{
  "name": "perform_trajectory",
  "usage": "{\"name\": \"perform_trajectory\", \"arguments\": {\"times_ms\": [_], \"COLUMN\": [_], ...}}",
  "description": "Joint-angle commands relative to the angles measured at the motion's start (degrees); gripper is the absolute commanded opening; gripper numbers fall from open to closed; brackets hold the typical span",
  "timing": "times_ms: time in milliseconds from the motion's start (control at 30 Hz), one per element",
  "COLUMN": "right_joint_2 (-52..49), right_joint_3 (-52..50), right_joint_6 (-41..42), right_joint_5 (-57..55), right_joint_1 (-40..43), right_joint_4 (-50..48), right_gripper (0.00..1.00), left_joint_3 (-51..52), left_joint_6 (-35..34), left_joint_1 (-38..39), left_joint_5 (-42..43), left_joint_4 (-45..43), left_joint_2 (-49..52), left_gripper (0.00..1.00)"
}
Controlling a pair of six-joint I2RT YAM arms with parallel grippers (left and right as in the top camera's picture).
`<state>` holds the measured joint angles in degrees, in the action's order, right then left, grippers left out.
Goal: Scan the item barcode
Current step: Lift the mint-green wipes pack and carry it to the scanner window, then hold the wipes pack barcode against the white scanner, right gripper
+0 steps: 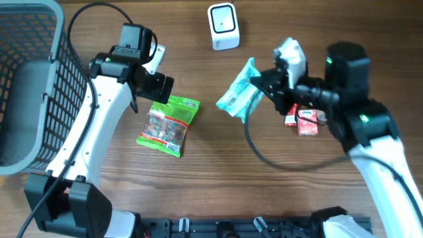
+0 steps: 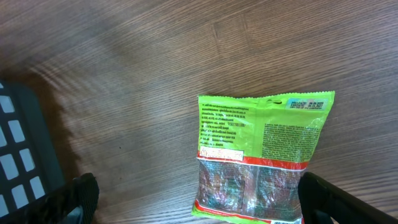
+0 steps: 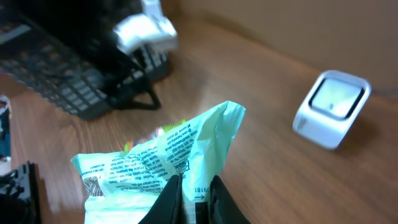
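The pale mint packet is crumpled and printed with dark text. It is held off the table, near the white scanner and to its lower right. The right gripper is pinched narrow on the packet's upper right edge. The left gripper stands wide apart over a green snack bag.

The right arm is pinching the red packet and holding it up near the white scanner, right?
Not quite. The right gripper is pinching the pale green packet, not the red one; the red packet lies on the table. The right wrist view shows the green one held near the white scanner.
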<state>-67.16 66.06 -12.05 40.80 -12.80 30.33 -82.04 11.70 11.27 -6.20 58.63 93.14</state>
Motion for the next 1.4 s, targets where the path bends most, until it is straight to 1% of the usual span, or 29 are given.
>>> {"name": "perform_trajectory", "arguments": {"times_ms": [0,167,233,333,500,567,633,667,733,800,867,933,1033,1067,1100,1133,1167,1267,1300,1367], "right_joint_2": [5.97,7.96,7.54,5.66,1.38,-1.18,-3.21,-3.87,-5.05,-6.93,-10.6,-15.54,-25.9,-28.96,-32.5,-34.45,-36.63,-42.6,-44.59,-50.62], "right_joint_3": [1.11,1.11,1.11,1.09,1.09,1.09,1.11,1.16,2.23,5.35,12.48,21.86,39.89,44.81,49.9,52.11,53.9,54.4,54.38,54.38], "right_joint_6": [0.02,0.07,0.24,0.5,9.64,12.68,20.85,23.5,24.76,26.14,26.03,25.68,25.53,25.33,23.41,22.38,22.01,16.48,14.03,4.79], "right_joint_5": [2.95,11.74,13.14,12.37,0.81,-3.87,-13.42,-17.07,-21.22,-24.83,-25.97,-28.02,-33.75,-35.3,-37.42,-40.19,-45.55,-63.01,-67.58,-77.83], "right_joint_1": [0.02,0.02,0.02,0.02,-0.2,-1.55,-3.1,-3.58,-4.35,-4.92,-5.03,-5.05,-5.27,-5.53,-6.23,-6.93,-8.22,-13.4,-14.91,-18.47], "right_joint_4": [1.31,2.05,2.16,3.61,3.37,1.92,-1.09,-2.34,-3.89,-4.07,-1.36,3.63,12.83,14.45,15.1,14.67,13.49,6.6,4.33,-3.04], "right_gripper": [0.04,0.04,0.04,0.04,0.04,0.04,0.04,0.04,0.04,0.04,0.04,0.04,0.04,0.04,0.04,0.04,0.04,0.04,0.04,0.04], "left_joint_3": [-0.57,-0.57,-0.57,-0.57,-0.57,-0.57,-0.57,-0.57,-0.57,-0.57,-0.57,-0.57,-0.57,-0.57,-0.57,-0.57,-0.57,-0.57,-0.57,-0.57], "left_joint_6": [0.48,0.48,0.48,0.48,0.48,0.48,0.48,0.48,0.48,0.48,0.48,0.48,0.48,0.48,0.48,0.48,0.48,0.48,0.48,0.48], "left_joint_1": [0.13,0.13,0.13,0.13,0.13,0.15,0.13,0.13,0.13,0.13,0.13,0.13,0.13,0.13,0.13,0.13,0.13,0.13,0.13,0.13], "left_joint_5": [-0.52,-0.52,-0.52,-0.52,-0.52,-0.52,-0.52,-0.52,-0.52,-0.52,-0.52,-0.52,-0.52,-0.52,-0.52,-0.52,-0.52,-0.52,-0.52,-0.52], "left_joint_4": [-0.15,-0.15,-0.15,-0.15,-0.15,-0.15,-0.15,-0.15,-0.15,-0.15,-0.15,-0.15,-0.15,-0.15,-0.15,-0.15,-0.15,-0.15,-0.15,-0.15], "left_joint_2": [-0.24,-0.24,-0.24,-0.24,-0.24,-0.24,-0.24,-0.24,-0.24,-0.24,-0.24,-0.24,-0.24,-0.24,-0.24,-0.24,-0.24,-0.24,-0.24,-0.24], "left_gripper": [1.0,1.0,1.0,1.0,1.0,1.0,1.0,1.0,1.0,1.0,1.0,1.0,1.0,1.0,1.0,1.0,1.0,1.0,1.0,1.0]}}
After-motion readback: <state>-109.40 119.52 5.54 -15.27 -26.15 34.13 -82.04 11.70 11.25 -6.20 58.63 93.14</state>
